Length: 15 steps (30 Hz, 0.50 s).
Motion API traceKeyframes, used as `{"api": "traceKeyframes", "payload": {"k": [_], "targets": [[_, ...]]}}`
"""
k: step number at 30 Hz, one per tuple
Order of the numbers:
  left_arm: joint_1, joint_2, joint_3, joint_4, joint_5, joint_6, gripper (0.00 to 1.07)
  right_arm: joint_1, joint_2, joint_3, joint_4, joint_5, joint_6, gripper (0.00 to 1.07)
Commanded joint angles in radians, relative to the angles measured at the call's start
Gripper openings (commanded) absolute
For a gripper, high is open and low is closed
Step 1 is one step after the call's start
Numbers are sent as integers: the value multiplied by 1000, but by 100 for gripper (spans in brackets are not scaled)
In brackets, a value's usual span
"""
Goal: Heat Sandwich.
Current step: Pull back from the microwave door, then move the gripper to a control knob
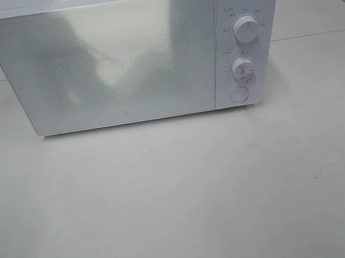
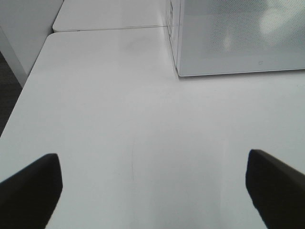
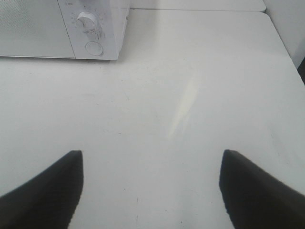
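White microwave oven [image 1: 106, 61], door shut, on a white surface [image 1: 181, 198]; both grippers open and empty.
Left gripper [image 2: 152, 160]: jaws spread wide, nothing between them, above the surface, with the microwave oven's door corner ahead of it. Right gripper [image 3: 151, 155]: jaws apart, nothing held, above the surface, facing the control panel end with its upper knob [image 1: 247, 31], lower knob [image 1: 241, 67] and round button [image 1: 238, 94]. Sandwich: not visible in any view, so its position relative to either gripper cannot be told.
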Motion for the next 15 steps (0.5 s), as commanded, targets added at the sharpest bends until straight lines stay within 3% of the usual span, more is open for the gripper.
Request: {"api": "traceKeyframes", "payload": {"k": [1, 15], "targets": [[2, -28, 1, -11, -7, -9, 100, -7, -11, -7, 6, -5, 11, 76], [2, -28, 1, -11, -7, -9, 100, -7, 186, -36, 1, -132, 11, 76]]}}
